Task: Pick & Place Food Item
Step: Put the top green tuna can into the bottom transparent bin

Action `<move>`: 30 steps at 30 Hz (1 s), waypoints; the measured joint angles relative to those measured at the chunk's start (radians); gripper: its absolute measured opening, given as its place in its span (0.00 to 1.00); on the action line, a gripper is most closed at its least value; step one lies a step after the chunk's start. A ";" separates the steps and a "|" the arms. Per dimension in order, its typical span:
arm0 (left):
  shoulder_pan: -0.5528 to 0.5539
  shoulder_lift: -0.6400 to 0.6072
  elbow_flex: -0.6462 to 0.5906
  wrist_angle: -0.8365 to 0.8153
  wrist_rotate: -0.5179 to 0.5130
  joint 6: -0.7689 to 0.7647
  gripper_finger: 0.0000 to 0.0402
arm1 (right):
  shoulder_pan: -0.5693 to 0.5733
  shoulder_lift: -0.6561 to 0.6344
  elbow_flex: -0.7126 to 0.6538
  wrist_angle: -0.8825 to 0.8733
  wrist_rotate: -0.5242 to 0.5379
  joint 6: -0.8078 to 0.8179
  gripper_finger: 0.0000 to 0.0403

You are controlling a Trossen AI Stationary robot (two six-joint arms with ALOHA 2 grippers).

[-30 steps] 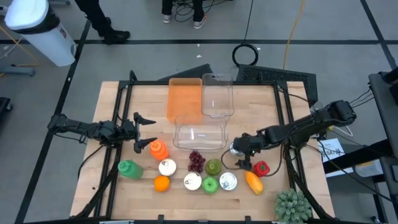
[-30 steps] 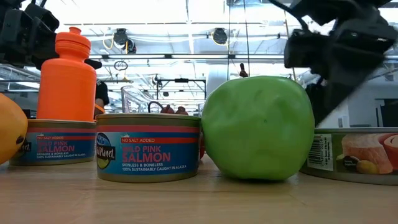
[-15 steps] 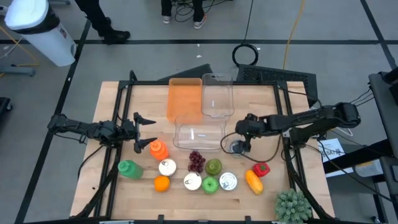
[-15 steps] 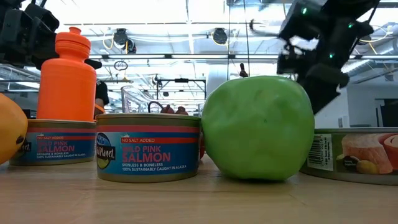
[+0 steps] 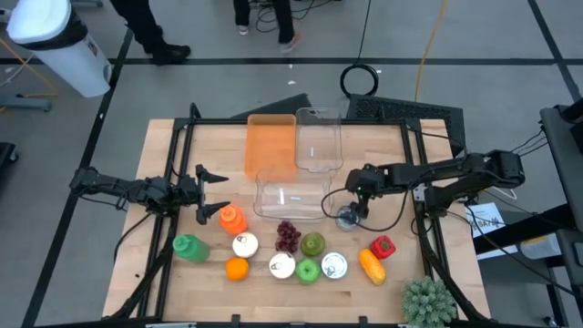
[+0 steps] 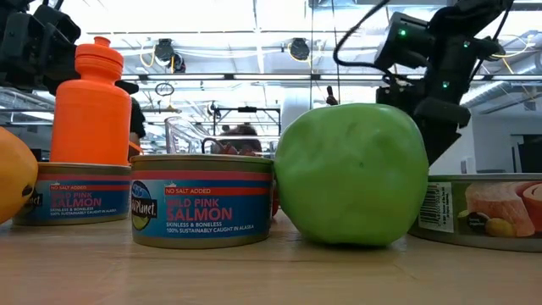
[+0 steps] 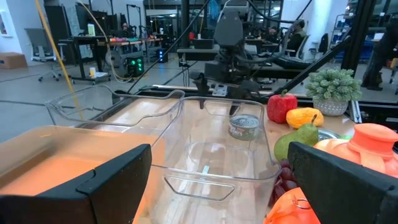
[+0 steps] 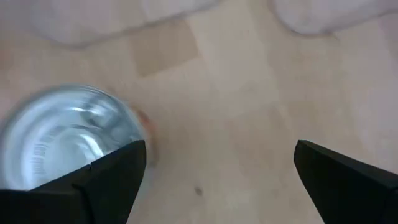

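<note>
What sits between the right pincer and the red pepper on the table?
Only bare wood: in the high view the right pincer hangs open above a tin can, and the red pepper lies beyond.

Four cans (image 5: pixel 348 217), three containers (image 5: pixel 291 196), two bottles (image 5: pixel 231 219).

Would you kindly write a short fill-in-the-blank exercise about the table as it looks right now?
1. The right end effector hangs over a silver ____ standing on the table.
2. The orange bottle stands by the ____ end effector.
3. The red pepper lies next to a ____ one.
4. Both end effectors are ____.

Missing words: can; left; yellow; open
</note>
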 joint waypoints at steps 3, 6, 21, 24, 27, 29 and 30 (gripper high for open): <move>0.000 0.000 0.000 0.000 0.000 0.000 0.98 | 0.000 -0.002 0.000 0.001 -0.023 0.008 0.97; 0.000 0.000 0.000 0.000 0.000 0.000 0.98 | 0.000 -0.002 0.000 -0.008 -0.035 0.002 0.97; 0.000 0.000 0.000 0.000 0.000 0.000 0.98 | -0.002 0.061 0.005 -0.093 0.157 0.022 0.97; 0.000 0.000 0.000 0.000 0.000 0.000 0.98 | -0.009 0.100 0.005 -0.108 0.192 0.027 0.97; 0.000 0.000 0.000 0.000 -0.001 0.000 0.98 | -0.013 0.136 0.004 -0.113 0.198 0.036 0.97; 0.000 0.000 0.000 0.000 -0.001 0.000 0.98 | -0.018 0.161 0.001 -0.123 0.200 0.049 0.97; 0.000 0.000 0.000 0.000 -0.001 0.000 0.98 | -0.021 0.169 0.003 -0.124 0.206 0.033 0.97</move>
